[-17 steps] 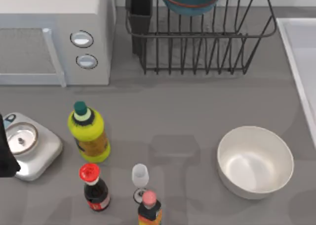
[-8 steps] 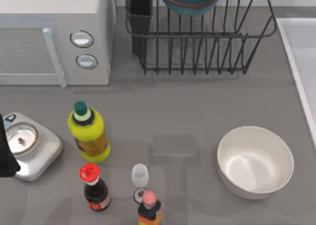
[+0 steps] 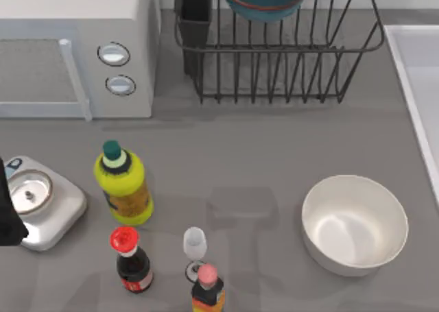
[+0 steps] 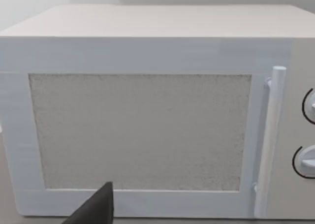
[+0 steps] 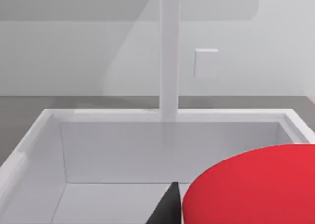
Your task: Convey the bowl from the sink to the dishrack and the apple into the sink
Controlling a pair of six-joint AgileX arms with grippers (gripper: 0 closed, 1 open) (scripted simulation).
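Note:
The teal-blue bowl (image 3: 264, 0) rests in the black wire dishrack (image 3: 274, 72) at the back of the table. The pale sink (image 3: 411, 72) runs along the table's right edge. In the right wrist view the sink's basin (image 5: 118, 150) lies below and ahead. The red apple (image 5: 251, 189) looms large and close, held above the basin with my right gripper (image 5: 241, 211) shut on it; one dark finger (image 5: 167, 207) touches its side. My left gripper (image 4: 98, 209) is parked at the table's left edge (image 3: 5, 212), facing the microwave.
A white microwave (image 3: 75, 44) stands at the back left, with a grey scale (image 3: 38, 202) in front of it. A yellow bottle (image 3: 123, 185), a red-capped bottle (image 3: 130, 257), a small glass (image 3: 195, 247) and another bottle (image 3: 207, 288) stand front left. A large white bowl (image 3: 353, 223) sits front right. A faucet post (image 5: 170, 51) rises behind the basin.

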